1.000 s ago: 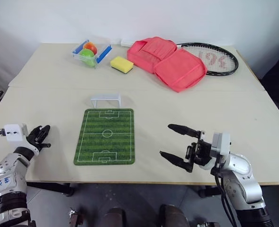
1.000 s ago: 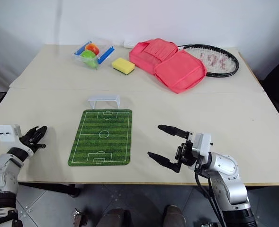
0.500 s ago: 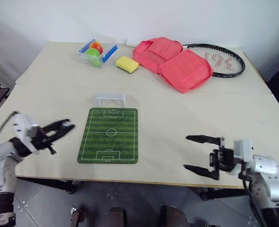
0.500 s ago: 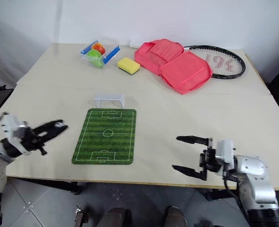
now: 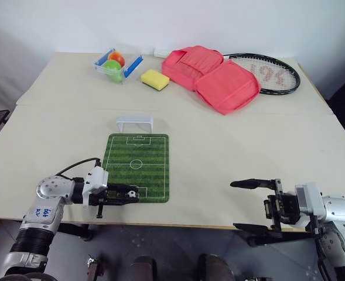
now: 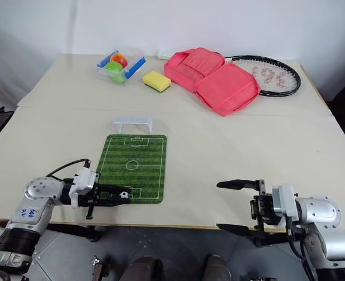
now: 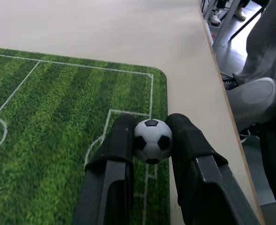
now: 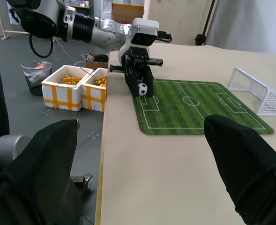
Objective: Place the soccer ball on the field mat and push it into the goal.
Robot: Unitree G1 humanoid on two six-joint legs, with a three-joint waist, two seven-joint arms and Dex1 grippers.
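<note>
Soccer ball (image 7: pixel 152 141): pinched in left end effector (image 5: pixel 131 194) over the field mat's (image 5: pixel 138 158) near end. Right end effector (image 5: pixel 245 205): spread wide, holding nothing (near worktop (image 5: pixel 231 152) edge). Goal (image 5: pixel 135 123): beyond mat's far end.

Soccer ball (image 7: pixel 152 141) flanks covered by the left gripper (image 7: pixel 152 140) fingers, field mat (image 7: pixel 44 140) cut off by the left wrist view's edges, orange ball (image 5: pixel 117 58) partly behind the green ball (image 5: pixel 111 68), racket (image 5: pixel 272 73) partly under the pink bag (image 5: pixel 216 73)
</note>
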